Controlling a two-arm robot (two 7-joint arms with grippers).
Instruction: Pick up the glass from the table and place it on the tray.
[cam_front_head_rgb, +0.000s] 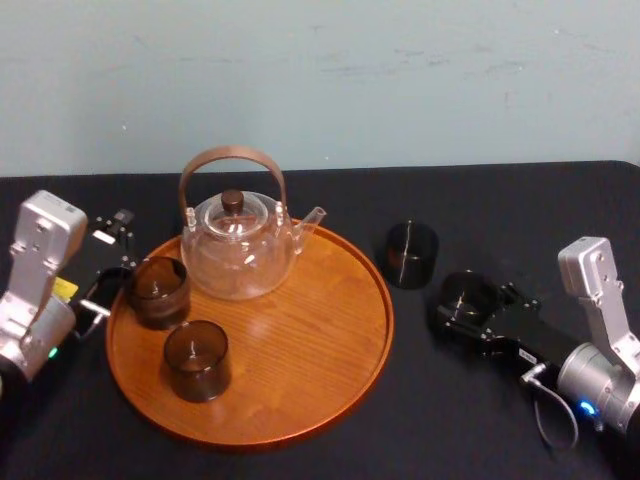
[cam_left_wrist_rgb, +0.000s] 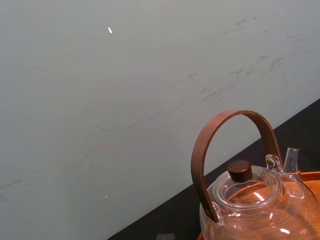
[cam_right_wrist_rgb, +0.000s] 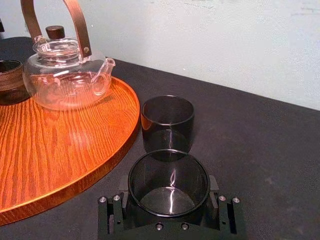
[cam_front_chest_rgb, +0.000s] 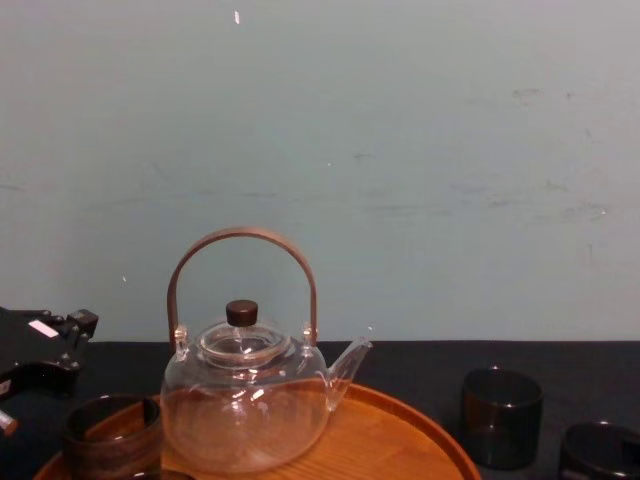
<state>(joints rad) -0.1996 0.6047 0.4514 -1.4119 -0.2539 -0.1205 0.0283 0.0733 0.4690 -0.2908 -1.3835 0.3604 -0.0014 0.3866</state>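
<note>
A dark glass (cam_front_head_rgb: 467, 292) sits between the fingers of my right gripper (cam_front_head_rgb: 466, 304), low over the black table (cam_front_head_rgb: 480, 420) to the right of the tray. In the right wrist view the gripper (cam_right_wrist_rgb: 168, 186) is shut on this glass (cam_right_wrist_rgb: 169, 200), with its fingers against both sides. The round orange-brown wooden tray (cam_front_head_rgb: 330, 370) lies in the middle of the table. My left gripper (cam_front_head_rgb: 112, 262) is shut, empty, at the tray's left rim, just beside a dark glass (cam_front_head_rgb: 158, 291) standing on the tray.
A clear glass teapot (cam_front_head_rgb: 238, 245) with a brown handle stands at the back of the tray. A second dark glass (cam_front_head_rgb: 197, 360) stands on the tray's front left. Another dark glass (cam_front_head_rgb: 412, 254) stands on the table between the tray and my right gripper.
</note>
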